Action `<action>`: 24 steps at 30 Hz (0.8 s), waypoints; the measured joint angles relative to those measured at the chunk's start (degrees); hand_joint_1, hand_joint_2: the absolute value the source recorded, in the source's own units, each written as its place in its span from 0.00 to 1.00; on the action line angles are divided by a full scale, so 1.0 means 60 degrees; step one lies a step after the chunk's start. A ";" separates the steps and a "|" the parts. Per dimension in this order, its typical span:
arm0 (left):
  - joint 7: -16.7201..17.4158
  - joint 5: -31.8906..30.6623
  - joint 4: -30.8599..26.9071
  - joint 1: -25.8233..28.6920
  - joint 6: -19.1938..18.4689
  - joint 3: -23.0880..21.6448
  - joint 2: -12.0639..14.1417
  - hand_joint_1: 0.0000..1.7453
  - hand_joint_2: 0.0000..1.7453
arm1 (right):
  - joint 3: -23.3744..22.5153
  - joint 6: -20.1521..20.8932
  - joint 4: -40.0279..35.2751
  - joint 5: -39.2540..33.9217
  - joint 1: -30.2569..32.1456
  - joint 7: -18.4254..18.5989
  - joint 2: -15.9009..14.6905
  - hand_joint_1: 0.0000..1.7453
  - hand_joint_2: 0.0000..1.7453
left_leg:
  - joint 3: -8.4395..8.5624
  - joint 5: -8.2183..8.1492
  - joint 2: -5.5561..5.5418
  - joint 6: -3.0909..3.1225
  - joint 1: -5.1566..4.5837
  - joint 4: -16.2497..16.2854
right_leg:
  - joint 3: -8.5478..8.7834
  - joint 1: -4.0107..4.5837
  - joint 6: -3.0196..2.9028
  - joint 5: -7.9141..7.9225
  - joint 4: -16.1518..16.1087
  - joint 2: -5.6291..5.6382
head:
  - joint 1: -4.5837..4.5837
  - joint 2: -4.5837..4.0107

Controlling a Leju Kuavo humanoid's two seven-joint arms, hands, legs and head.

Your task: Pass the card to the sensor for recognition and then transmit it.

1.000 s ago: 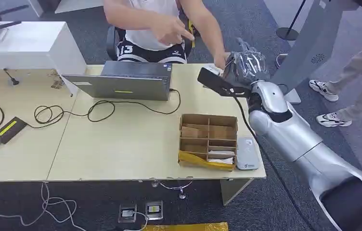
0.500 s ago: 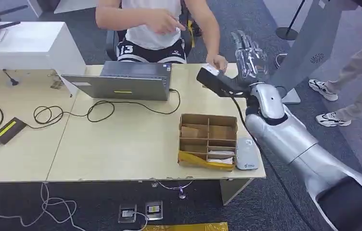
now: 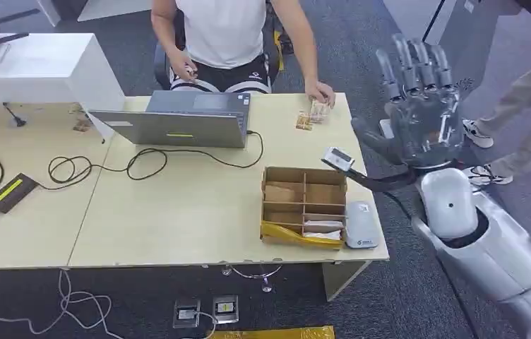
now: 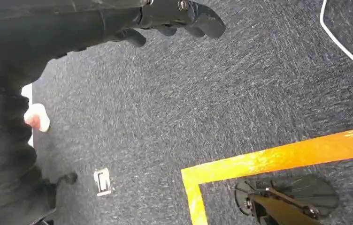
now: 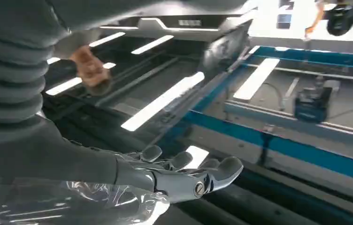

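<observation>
My right hand (image 3: pixel 419 113) is raised off the table's right edge, fingers spread and pointing up, with nothing in it. In the right wrist view the same hand (image 5: pixel 184 180) stretches flat toward ceiling lights. A few small cards (image 3: pixel 311 115) lie on the far part of the table (image 3: pixel 178 212), just under a seated person's hand (image 3: pixel 319 92). The grey sensor pad (image 3: pixel 361 225) lies at the table's near right corner, beside a cardboard divider box (image 3: pixel 305 205). My left hand (image 4: pixel 174 16) hangs over dark carpet, fingers loosely extended and holding nothing.
An open grey laptop (image 3: pixel 178 123) with a black cable (image 3: pixel 142 159) sits mid-table. A black power brick (image 3: pixel 12 191) lies on the left. Another person's legs (image 3: pixel 524 134) stand to the right. A white cabinet (image 3: pixel 37 67) is at the back left.
My right hand has drawn back from the person's hand, rising and moving right with its fingers spread. The person took the card and now rests a hand by cards on the table.
</observation>
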 joint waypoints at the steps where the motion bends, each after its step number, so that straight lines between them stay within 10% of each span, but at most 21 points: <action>1: -0.0022 0.0058 0.0000 0.0003 0.0029 0.0015 0.0000 0.00 1.00 | -0.0430 -0.0025 -0.0336 -0.0029 0.0395 0.0242 -0.0354 0.00 1.00 | 0.0000 -0.0007 -0.0006 0.0010 -0.0001 0.0000 | 0.0008 -0.0001 0.0000 -0.0001 -0.0002 -0.0007 | 0.0000 -0.0004; 7: -0.0131 0.0514 0.0000 0.0066 0.0292 0.0153 -0.0051 0.00 1.00 | -0.3738 -0.1670 -0.1412 -0.1006 0.3742 0.0939 -0.1700 0.00 1.00 | -0.0011 -0.0024 -0.0004 0.0010 0.0005 -0.0004 | 0.0014 0.0003 0.0000 -0.0002 -0.0014 -0.0006 | 0.0004 0.0000; 15: -0.0127 0.0739 0.0000 0.0050 0.0477 0.0248 -0.0113 0.00 1.00 | -0.6950 -0.2470 -0.1667 -0.1479 0.6411 0.1161 -0.2006 0.00 1.00 | -0.0004 -0.0031 0.0013 0.0008 0.0007 -0.0007 | 0.0012 0.0006 -0.0001 -0.0004 -0.0014 0.0005 | -0.0004 0.0000; 16: -0.0127 0.0757 0.0000 0.0046 0.0488 0.0277 -0.0124 0.00 1.00 | -0.7285 -0.2477 -0.1667 -0.1530 0.6589 0.1198 -0.2006 0.00 0.00 | -0.0005 -0.0031 0.0012 0.0009 0.0007 -0.0007 | 0.0013 0.0006 -0.0001 -0.0004 -0.0014 0.0004 | -0.0004 0.0000; 20: -0.0102 0.1082 0.0000 0.0044 0.0590 0.0361 -0.0197 0.00 1.00 | -0.8020 -0.2518 -0.1378 -0.3785 0.7087 0.1361 -0.1882 0.00 0.00 | -0.0006 -0.0030 0.0014 0.0009 0.0007 -0.0011 | 0.0014 0.0007 -0.0002 -0.0004 -0.0014 0.0006 | -0.0007 0.0000; 21: -0.0106 0.1133 0.0000 0.0039 0.0601 0.0379 -0.0215 0.00 1.00 | -0.8085 -0.2601 -0.1118 -0.4681 0.7133 0.1191 -0.1773 0.00 1.00 | -0.0003 -0.0029 0.0015 0.0008 0.0007 -0.0010 | 0.0010 0.0006 -0.0002 -0.0004 -0.0014 0.0007 | -0.0004 0.0000; 24: -0.0106 0.1187 0.0000 0.0018 0.0565 0.0379 -0.0262 0.00 1.00 | -0.8198 -0.2696 -0.0135 -0.6745 0.7320 0.0354 -0.1298 0.00 1.00 | -0.0005 -0.0029 0.0016 0.0009 0.0006 -0.0010 | 0.0013 0.0004 -0.0002 -0.0004 -0.0014 0.0006 | -0.0004 0.0000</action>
